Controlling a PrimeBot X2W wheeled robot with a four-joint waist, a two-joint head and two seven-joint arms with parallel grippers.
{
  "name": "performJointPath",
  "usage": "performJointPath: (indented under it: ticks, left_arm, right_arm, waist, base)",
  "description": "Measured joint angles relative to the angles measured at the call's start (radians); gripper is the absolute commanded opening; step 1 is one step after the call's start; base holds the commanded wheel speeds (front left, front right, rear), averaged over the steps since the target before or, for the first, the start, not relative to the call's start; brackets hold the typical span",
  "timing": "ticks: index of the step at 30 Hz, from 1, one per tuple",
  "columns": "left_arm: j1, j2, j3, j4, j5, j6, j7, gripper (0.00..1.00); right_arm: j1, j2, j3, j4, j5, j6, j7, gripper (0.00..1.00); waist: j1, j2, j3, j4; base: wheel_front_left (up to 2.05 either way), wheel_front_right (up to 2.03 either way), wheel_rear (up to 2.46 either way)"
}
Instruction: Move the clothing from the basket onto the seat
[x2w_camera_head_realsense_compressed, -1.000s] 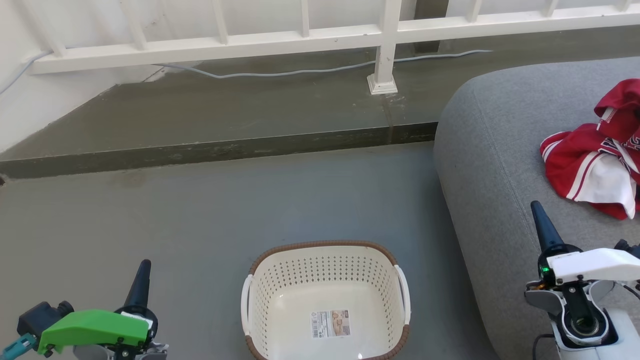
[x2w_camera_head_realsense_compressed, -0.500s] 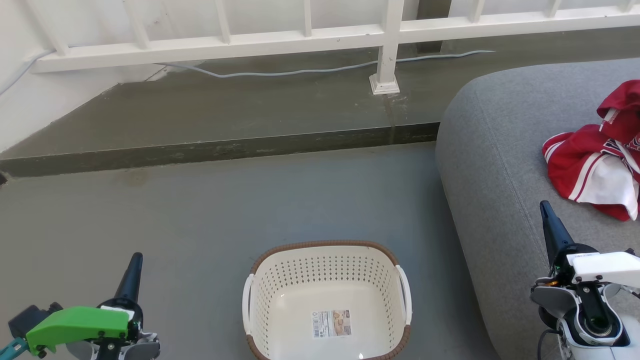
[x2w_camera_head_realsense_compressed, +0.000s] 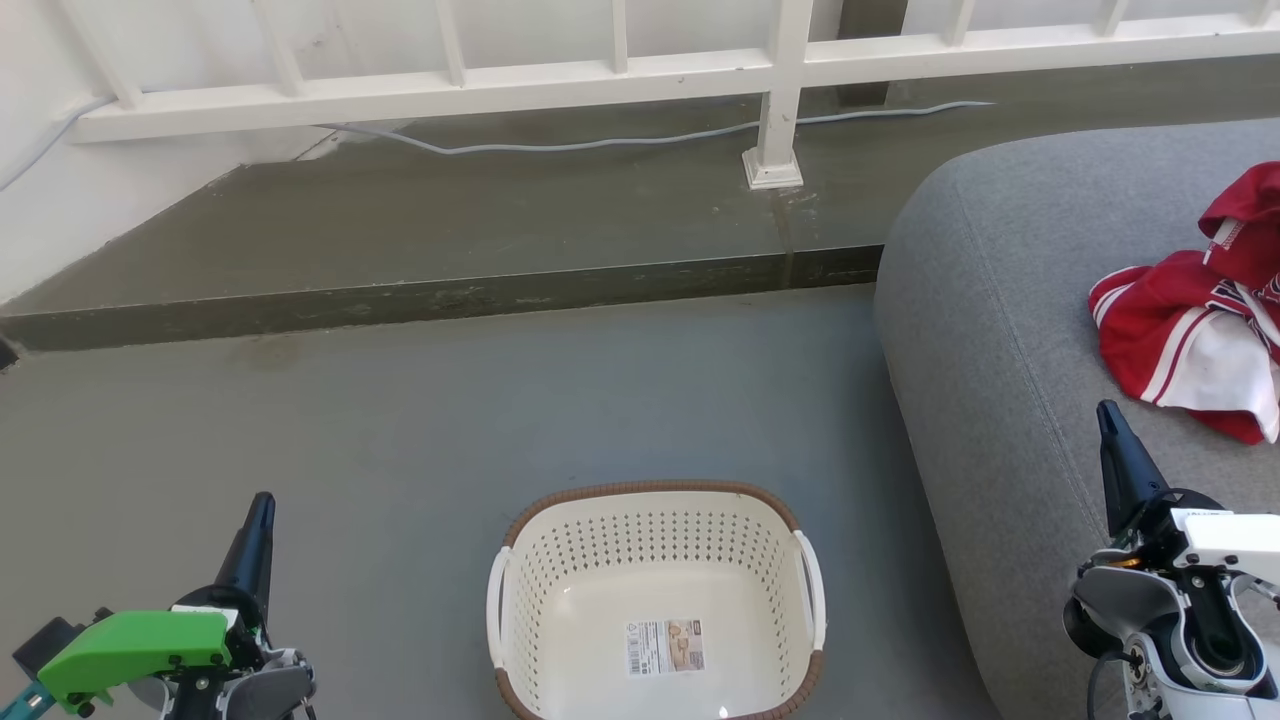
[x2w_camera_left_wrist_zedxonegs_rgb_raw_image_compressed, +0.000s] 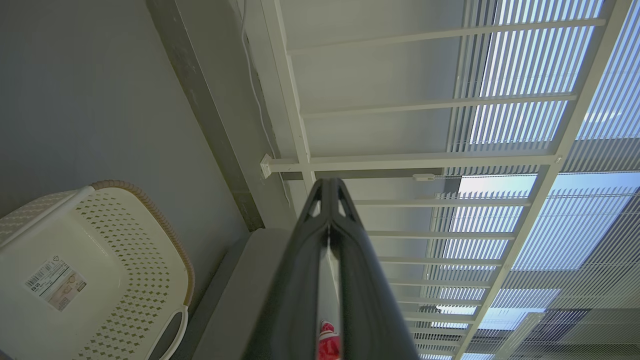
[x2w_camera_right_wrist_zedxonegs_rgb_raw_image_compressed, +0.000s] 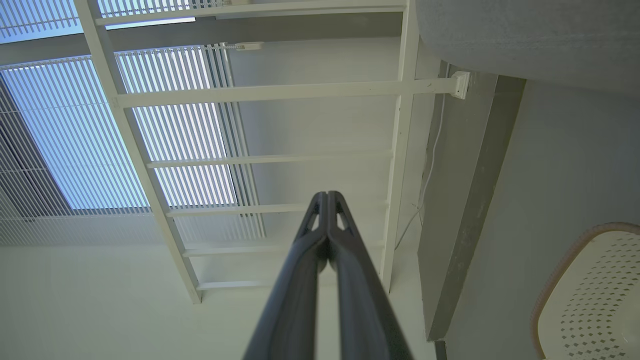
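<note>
The cream basket (x2w_camera_head_realsense_compressed: 655, 600) stands on the floor at the bottom centre, with nothing in it but the paper label (x2w_camera_head_realsense_compressed: 663, 646) on its base. Red clothing (x2w_camera_head_realsense_compressed: 1195, 335) with white stripes lies bunched on the grey seat (x2w_camera_head_realsense_compressed: 1000, 300) at the right edge. My left gripper (x2w_camera_head_realsense_compressed: 260, 507) is shut at the lower left, well left of the basket, holding nothing. My right gripper (x2w_camera_head_realsense_compressed: 1108, 415) is shut over the seat's front part, below the clothing and apart from it. The left wrist view shows the basket (x2w_camera_left_wrist_zedxonegs_rgb_raw_image_compressed: 100, 280) and shut fingers (x2w_camera_left_wrist_zedxonegs_rgb_raw_image_compressed: 327, 210); the right wrist view shows shut fingers (x2w_camera_right_wrist_zedxonegs_rgb_raw_image_compressed: 326, 210).
A raised concrete step (x2w_camera_head_realsense_compressed: 430, 295) crosses the floor behind the basket. A white railing (x2w_camera_head_realsense_compressed: 600, 80) with a post (x2w_camera_head_realsense_compressed: 775, 150) runs along the back, and a grey cable (x2w_camera_head_realsense_compressed: 600, 143) lies beneath it. Grey floor (x2w_camera_head_realsense_compressed: 450, 420) spreads between step and basket.
Both grippers have shifted a little in the head view, the right one drifting right. The camera has shifted slightly. Basket and clothing lie as before.
</note>
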Motion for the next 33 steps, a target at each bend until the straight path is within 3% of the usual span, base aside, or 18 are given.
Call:
performJointPath:
  ticks: [33]
  left_arm:
    - [-0.011, -0.002, 0.002, 0.017, 0.000, -0.002, 0.000, 0.00]
  right_arm:
    - [-0.001, 0.000, -0.001, 0.000, 0.003, 0.000, 0.000, 0.00]
  waist:
    - [0.0000, 0.0000, 0.000, 0.000]
  base:
    - [0.00, 0.00, 0.00]
